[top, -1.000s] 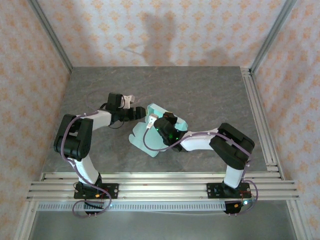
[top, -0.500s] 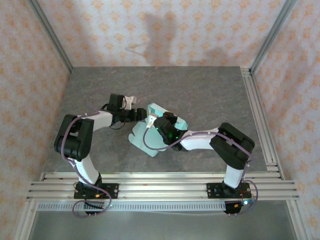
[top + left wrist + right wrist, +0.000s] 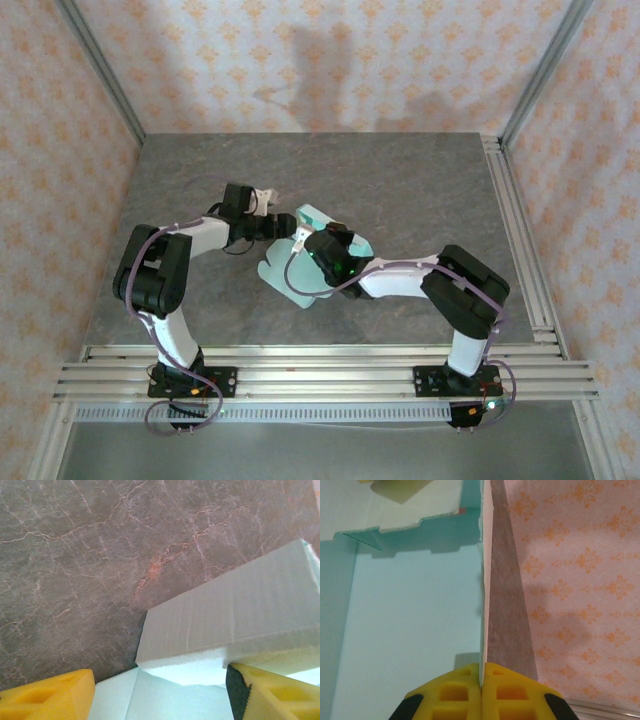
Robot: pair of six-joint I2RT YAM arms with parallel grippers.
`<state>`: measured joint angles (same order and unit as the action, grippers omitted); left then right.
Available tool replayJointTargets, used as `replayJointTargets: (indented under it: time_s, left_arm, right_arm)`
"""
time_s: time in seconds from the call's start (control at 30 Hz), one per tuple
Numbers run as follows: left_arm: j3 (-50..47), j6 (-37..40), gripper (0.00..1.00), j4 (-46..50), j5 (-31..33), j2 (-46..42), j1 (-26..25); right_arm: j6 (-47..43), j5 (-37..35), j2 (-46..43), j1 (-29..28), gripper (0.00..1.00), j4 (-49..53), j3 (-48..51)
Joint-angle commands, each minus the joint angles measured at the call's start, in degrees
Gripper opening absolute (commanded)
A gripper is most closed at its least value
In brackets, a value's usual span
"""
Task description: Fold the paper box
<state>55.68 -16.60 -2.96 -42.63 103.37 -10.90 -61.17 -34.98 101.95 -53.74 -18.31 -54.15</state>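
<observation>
Mint-green card, thin and light: the paper box (image 3: 283, 275) lies partly folded near the middle of the grey stone-patterned table (image 3: 420, 180), between the two arms. We judge that the sheet weighs almost nothing, bends readily along its scored lines, and will crease or tear if pinched hard away from a fold. Its matt surface should offer fair friction, but the whole piece is likely to slide on the table unless one side is anchored. The safest holds are the free edges of walls and flaps, close to a score.

The right gripper (image 3: 482, 680) is clamped on the edge of an upright wall (image 3: 481, 610), seen end-on in the right wrist view, with the pale inner face of the box spreading out to one side of it. The left gripper (image 3: 160, 702) has its jaws spread and grasps nothing. In the left wrist view a flat panel lies between its yellow fingers (image 3: 50, 697), and a raised flap (image 3: 235, 625) leans just above one of them, touching it or nearly so; we cannot tell which. From above, both grippers meet at the far side of the box.
</observation>
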Motion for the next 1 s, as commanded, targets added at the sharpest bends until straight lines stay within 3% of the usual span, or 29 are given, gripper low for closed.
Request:
replayJointTargets:
  time_s: [0.0,0.27,0.63,0.97]
  left_arm:
    - [1.3,-0.3,0.72,0.6,1.7,0.1,-0.6]
    - [0.1,1.4,0.72,1.3,0.6,-4.0,-0.6]
    - [0.8,3.1,0.72,2.8,-0.3,-4.0,-0.7]
    - [0.5,5.2,0.72,4.5,0.5,-4.4,-0.7]
  right_arm:
    - [3.1,4.0,-1.3,-0.2,0.00,6.2,-1.8]
    - [6.9,5.3,-1.6,0.7,0.00,10.2,-3.3]
    - [13.7,10.1,-1.2,2.4,0.00,25.6,-10.2]
    - [12.4,7.3,-0.1,2.5,0.00,24.1,-11.1]
